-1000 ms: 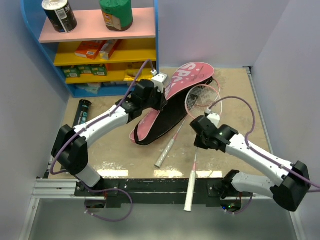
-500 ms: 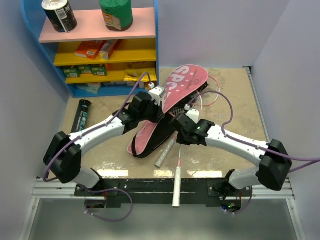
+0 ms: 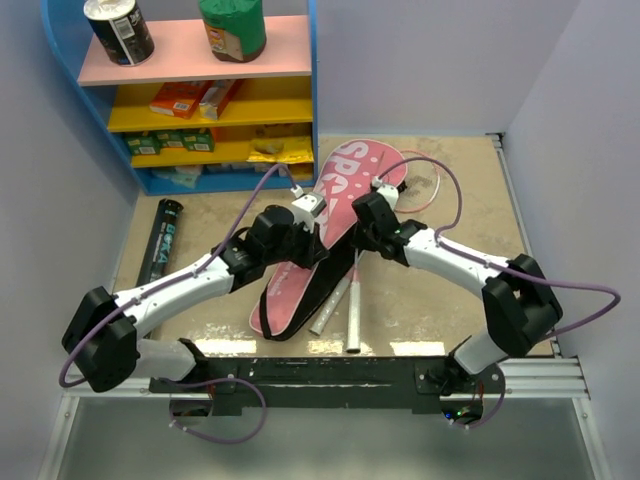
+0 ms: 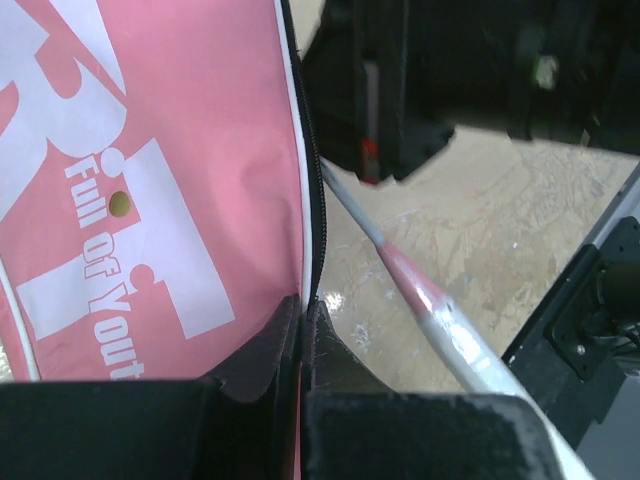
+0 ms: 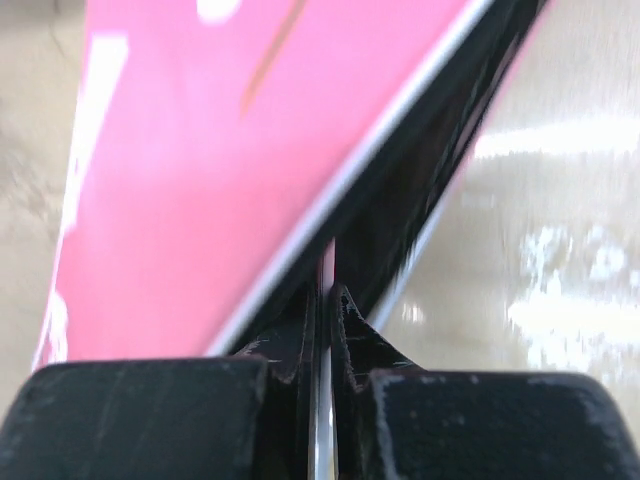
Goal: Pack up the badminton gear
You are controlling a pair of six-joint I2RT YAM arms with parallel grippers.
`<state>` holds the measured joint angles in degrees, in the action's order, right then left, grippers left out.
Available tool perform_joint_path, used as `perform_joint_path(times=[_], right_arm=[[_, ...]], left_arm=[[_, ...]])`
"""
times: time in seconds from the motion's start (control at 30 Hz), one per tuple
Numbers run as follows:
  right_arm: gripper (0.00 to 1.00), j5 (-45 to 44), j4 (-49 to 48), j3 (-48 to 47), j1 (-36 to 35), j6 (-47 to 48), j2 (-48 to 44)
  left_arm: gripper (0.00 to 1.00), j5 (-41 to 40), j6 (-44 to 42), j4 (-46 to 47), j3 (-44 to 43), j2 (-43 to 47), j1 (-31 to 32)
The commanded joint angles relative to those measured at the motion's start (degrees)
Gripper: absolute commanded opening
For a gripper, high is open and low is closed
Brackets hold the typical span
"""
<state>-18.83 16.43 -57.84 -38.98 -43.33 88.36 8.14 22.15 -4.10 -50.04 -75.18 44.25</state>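
Nearest me, at six o'clock by the near edge of the table [image 3: 480,165], I counted two rackets [image 3: 352,325], their pale grips side by side. My right gripper [image 5: 325,300] was clenched on one thin racket shaft. My left gripper [image 4: 305,322] pinched the black edge of the one pink cover [image 3: 335,190], which stretched from the middle toward one o'clock. One black tube [image 3: 160,245] lay at nine o'clock. Two cans [image 3: 118,30] stood atop the shelf [image 3: 190,58] at eleven.

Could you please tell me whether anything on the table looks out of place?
The long black tube with teal lettering lies alone beside the blue shelf unit, apart from the pink racket-shaped cover and the two white racket handles beside it.
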Motion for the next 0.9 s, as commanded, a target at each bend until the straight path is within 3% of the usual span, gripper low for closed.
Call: perform_joint_path(times=[0.0, 0.13, 0.27, 0.47, 0.73, 0.87], right_arm=[[0.0, 4.8, -13.8, -1.0, 3.2, 6.2, 3.3], [0.0, 8.0, -16.2, -2.9, 5.1, 7.1, 7.5], [0.22, 11.2, -18.1, -2.0, 5.1, 6.8, 8.3], [0.39, 11.9, -13.6, 1.6, 5.1, 7.9, 1.9], [0.45, 12.8, 2.7, 9.9, 4.9, 7.6, -11.9], [0.45, 22.1, 4.0, 17.6, 5.0, 4.9, -19.5]], left_arm=[[0.0, 3.5, 2.5, 2.3, 0.0, 2.1, 1.1], [0.0, 2.9, 3.2, 2.2, -0.3, 1.9, 1.9], [0.0, 1.7, 3.3, 2.2, -0.6, 0.6, 1.8], [0.0, 0.8, 3.0, 2.9, -1.5, -2.3, 1.8], [0.0, 0.7, 2.2, 3.2, -3.6, -6.2, 1.8], [0.0, 0.7, 1.9, 3.2, -4.1, -6.6, 1.9]])
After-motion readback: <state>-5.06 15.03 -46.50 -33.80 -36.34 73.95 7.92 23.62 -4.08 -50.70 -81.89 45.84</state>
